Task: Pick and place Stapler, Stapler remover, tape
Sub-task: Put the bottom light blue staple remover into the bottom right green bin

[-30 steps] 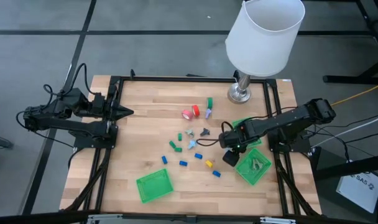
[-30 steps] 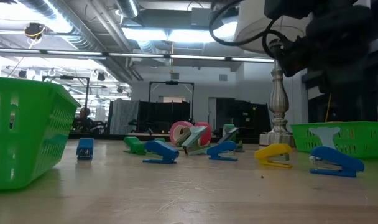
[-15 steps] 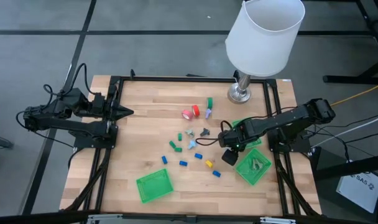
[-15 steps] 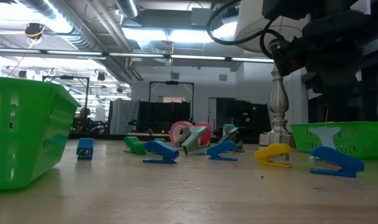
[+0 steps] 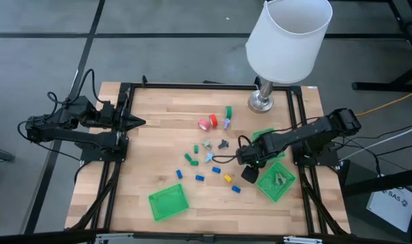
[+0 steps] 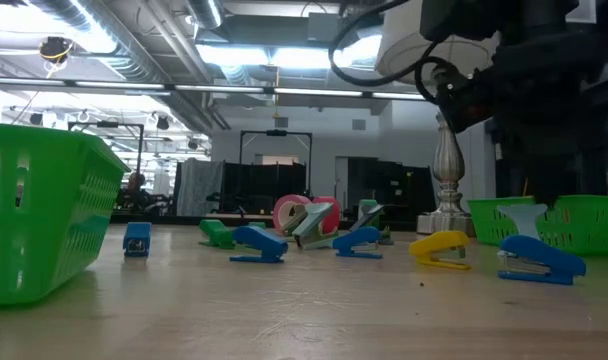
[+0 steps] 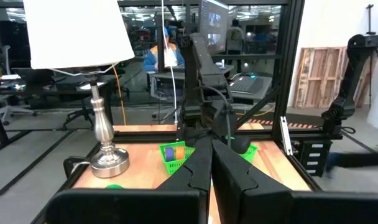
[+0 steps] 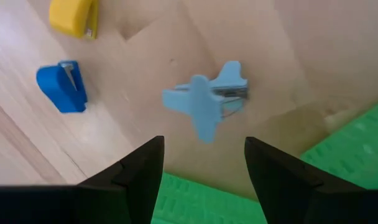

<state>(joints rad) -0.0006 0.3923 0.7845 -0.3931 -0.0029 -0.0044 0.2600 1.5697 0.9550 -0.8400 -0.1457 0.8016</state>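
Right gripper (image 5: 249, 173) has crept leftward since a second ago — now at centre-right of high view, beside green basket (image 5: 276, 181). On right wrist feed I see fingers spread wide, grasping nothing, light blue staple remover (image 8: 206, 102) framed between them on bare wood; blue stapler (image 8: 63, 86) and yellow stapler (image 8: 73, 15) toward upper left of that frame. Tape rolls (image 5: 208, 123) sit upper centre of table, apart from gripper. Left gripper (image 5: 137, 123) parked at left edge — fingers pressed together.

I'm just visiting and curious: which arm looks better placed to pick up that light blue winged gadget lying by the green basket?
The right. Its open gripper hangs just over the light blue staple remover, while the left gripper waits at the table's far left edge.
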